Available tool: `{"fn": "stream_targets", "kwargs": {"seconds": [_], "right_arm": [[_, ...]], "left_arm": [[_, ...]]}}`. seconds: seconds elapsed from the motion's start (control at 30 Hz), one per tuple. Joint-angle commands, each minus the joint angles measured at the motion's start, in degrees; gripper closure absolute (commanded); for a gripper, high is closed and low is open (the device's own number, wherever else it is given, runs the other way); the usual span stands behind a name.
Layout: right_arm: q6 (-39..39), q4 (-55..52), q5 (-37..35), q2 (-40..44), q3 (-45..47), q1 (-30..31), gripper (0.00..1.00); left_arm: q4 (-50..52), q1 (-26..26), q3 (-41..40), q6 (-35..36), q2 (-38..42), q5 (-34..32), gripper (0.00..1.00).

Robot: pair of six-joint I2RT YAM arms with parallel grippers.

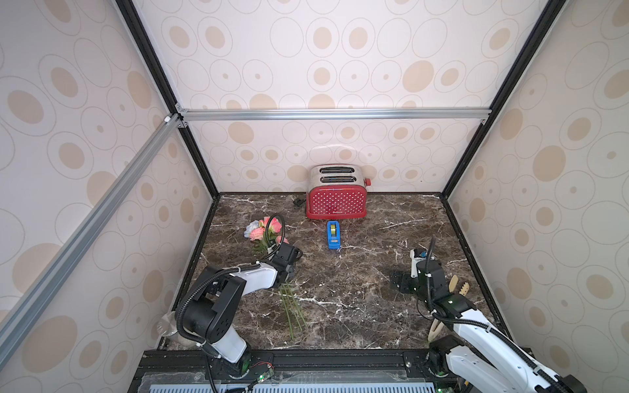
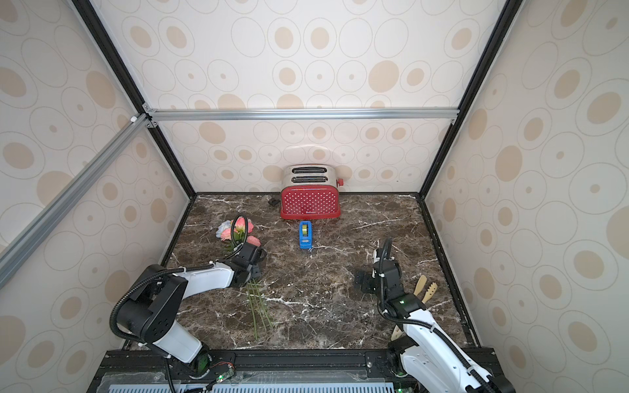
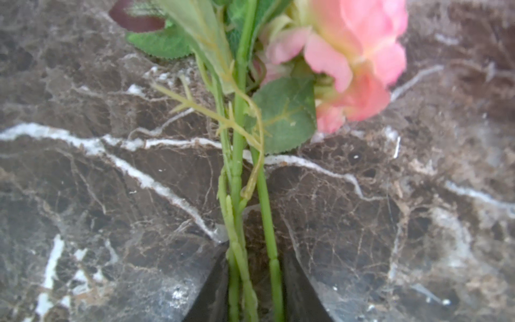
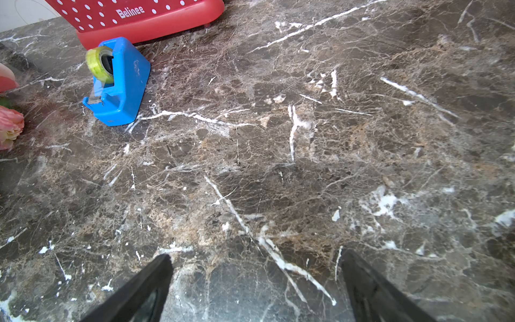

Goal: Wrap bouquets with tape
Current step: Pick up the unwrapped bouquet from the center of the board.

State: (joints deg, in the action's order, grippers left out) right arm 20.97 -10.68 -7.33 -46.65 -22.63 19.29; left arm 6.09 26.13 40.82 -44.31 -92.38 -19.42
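Left claw [image 3: 253, 251] grips the bouquets [image 3: 287, 111] by the stems [image 3: 238, 172], right claw [image 4: 255, 255] gapes, tape [image 4: 99, 64] sits in blue dispenser [image 4: 125, 83].

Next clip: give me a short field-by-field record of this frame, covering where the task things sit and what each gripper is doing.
Surface: dark marble countertop
Flowers: bouquet lying flat on the robot's left side, blooms toward the back wall, stems toward the robot
Tape: blue tape dispenser with a yellowish roll, just in front of the red polka-dot toaster, untouched
Left: left gripper closed around the bouquet's stems, below the leaves
Right: right gripper open, empty, above the countertop
Other: wooden utensils beside the right arm
Taping: not yet begun
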Motion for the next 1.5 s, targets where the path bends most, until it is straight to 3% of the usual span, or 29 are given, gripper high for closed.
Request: {"fn": "stream_targets", "kwargs": {"seconds": [0.0, 0.13, 0.37, 0.83, 1.0, 1.2, 1.33, 1.47], "right_arm": [[0.4, 0.4, -0.3, 0.2, 0.1, 0.3, 0.03], [0.7, 0.0, -0.9, 0.2, 0.0, 0.4, 0.03], [0.8, 0.0, -0.6, 1.0, 0.3, 0.4, 0.03], [0.8, 0.2, -0.8, 2.8, 1.0, 0.3, 0.03], [0.8, 0.2, -0.8, 2.9, 1.0, 0.3, 0.03], [0.9, 0.2, -0.9, 3.8, 1.3, 0.4, 0.03], [1.0, -0.2, -1.9, 5.1, 1.5, 0.4, 0.03], [2.2, -3.2, -4.4, 7.0, 0.7, 0.3, 0.03]], "left_arm": [[1.5, -0.3, -1.1, 1.3, -0.3, 2.0, 0.77], [1.8, -0.4, -1.2, 1.9, 0.6, 1.7, 0.82], [3.2, -0.5, -1.2, 3.4, 4.5, -0.7, 1.00], [-0.6, -0.9, -4.8, 14.5, 22.8, -2.1, 1.00], [-1.0, -0.9, -5.1, 21.9, 31.8, 2.7, 1.00], [-4.0, -0.8, -4.1, 33.9, 40.7, 16.2, 1.00], [-4.1, -0.6, -2.4, 42.5, 41.2, 22.9, 1.00], [-3.7, 0.1, 0.7, 46.6, 37.9, 27.4, 1.00]]}}
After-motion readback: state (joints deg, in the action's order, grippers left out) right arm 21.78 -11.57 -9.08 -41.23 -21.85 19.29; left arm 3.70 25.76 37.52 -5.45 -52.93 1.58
